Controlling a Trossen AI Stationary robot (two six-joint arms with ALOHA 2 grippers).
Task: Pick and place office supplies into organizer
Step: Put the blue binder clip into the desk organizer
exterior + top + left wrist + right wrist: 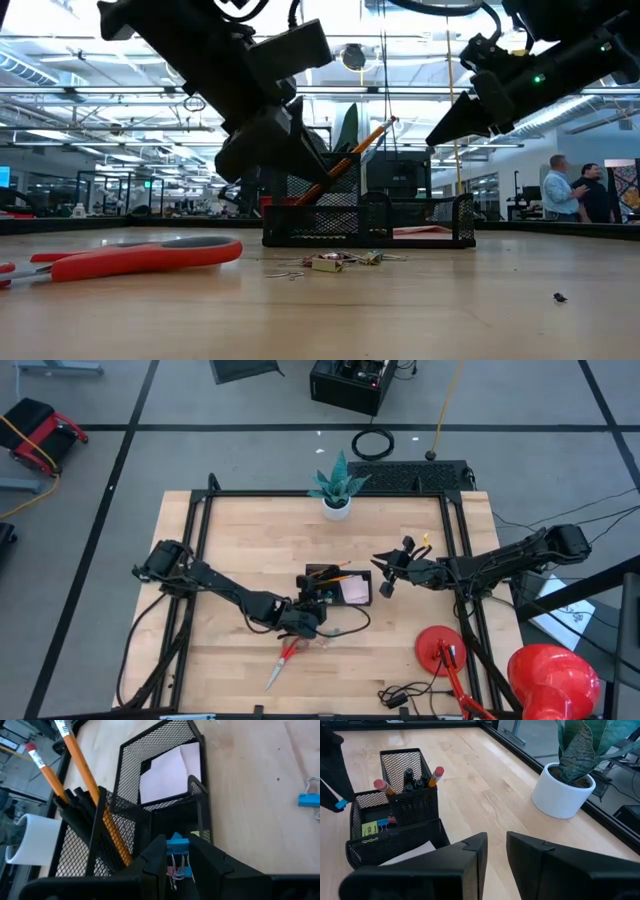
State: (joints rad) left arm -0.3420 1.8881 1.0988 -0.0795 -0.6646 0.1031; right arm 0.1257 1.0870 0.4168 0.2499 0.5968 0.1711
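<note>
Gripping a blue binder clip (177, 843) between its fingers, the left tool (176, 865) hangs right over the black mesh organizer (159, 757), so the clip should be lowered into the small low compartment holding other clips and let go only once below the rim, clear of the two orange pencils (89, 785). The right tool (495, 851) hovers nearby, slightly parted and empty. Counted: two pencils, one pink pad (167, 770), one red scissors (284, 660) on the surface (250, 540), several loose clips (335, 262).
</note>
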